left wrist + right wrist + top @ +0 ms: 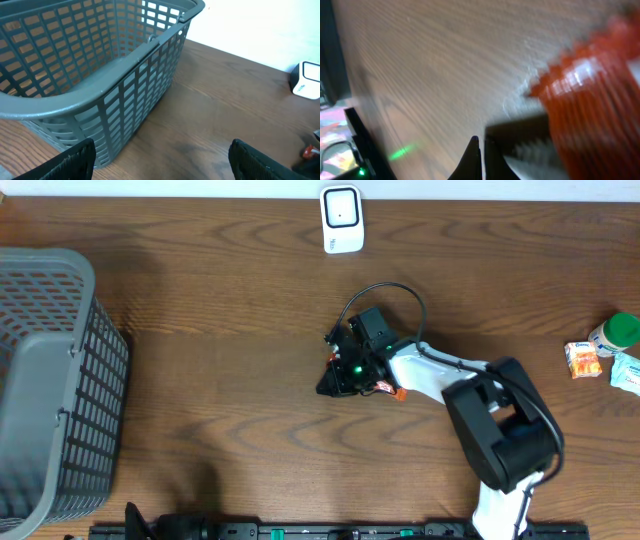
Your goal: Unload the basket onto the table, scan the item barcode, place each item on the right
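A white barcode scanner (341, 220) stands at the table's far edge; the left wrist view catches it at the right border (306, 80). A small orange carton (582, 360), a green-capped bottle (615, 332) and a pale packet (627, 370) lie at the far right. My right gripper (327, 383) is low over mid-table, shut on the thin edge of an orange-red packet. The blurred packet shows just right of the fingers. My left gripper (160, 167) is open and empty, next to the basket.
A large grey slatted basket (60, 380) fills the left side of the table, and the left wrist view shows its near corner (107, 105) close by. The right arm's base (505, 445) stands at the front right. A green light reflects on the wood (402, 151).
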`<state>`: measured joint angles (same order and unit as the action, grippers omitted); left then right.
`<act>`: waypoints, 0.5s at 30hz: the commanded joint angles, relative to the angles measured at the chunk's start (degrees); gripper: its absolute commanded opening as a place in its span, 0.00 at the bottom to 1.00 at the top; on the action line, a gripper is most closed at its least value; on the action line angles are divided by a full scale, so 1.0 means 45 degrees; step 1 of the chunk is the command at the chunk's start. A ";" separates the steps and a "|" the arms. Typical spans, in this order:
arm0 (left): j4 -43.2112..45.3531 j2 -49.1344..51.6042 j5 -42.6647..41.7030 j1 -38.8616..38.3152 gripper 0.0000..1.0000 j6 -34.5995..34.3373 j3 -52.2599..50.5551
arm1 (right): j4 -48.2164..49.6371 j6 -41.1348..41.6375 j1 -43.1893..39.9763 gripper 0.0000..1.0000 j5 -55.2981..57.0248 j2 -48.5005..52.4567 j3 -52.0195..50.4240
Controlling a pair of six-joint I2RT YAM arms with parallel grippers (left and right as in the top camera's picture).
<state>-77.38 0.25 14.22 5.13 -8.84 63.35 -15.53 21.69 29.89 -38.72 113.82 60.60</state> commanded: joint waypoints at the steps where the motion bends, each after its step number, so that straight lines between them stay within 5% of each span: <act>1: 0.0015 -0.0015 -0.0019 -0.0039 0.85 -0.0010 -0.0005 | -0.0491 -0.0593 -0.0267 0.01 0.0850 -0.2001 -0.0214; 7: 0.0015 -0.0015 -0.0019 -0.0039 0.85 -0.0010 -0.0005 | -0.2803 0.0189 -0.0253 0.01 0.5421 -0.5163 -0.0214; 15: 0.0015 -0.0015 -0.0019 -0.0039 0.86 -0.0010 -0.0005 | -0.3439 0.0461 -0.0228 0.01 0.7218 -0.4643 -0.0219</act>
<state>-77.38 0.25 14.24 5.13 -8.84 63.35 -31.42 22.35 28.86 -12.49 89.97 59.64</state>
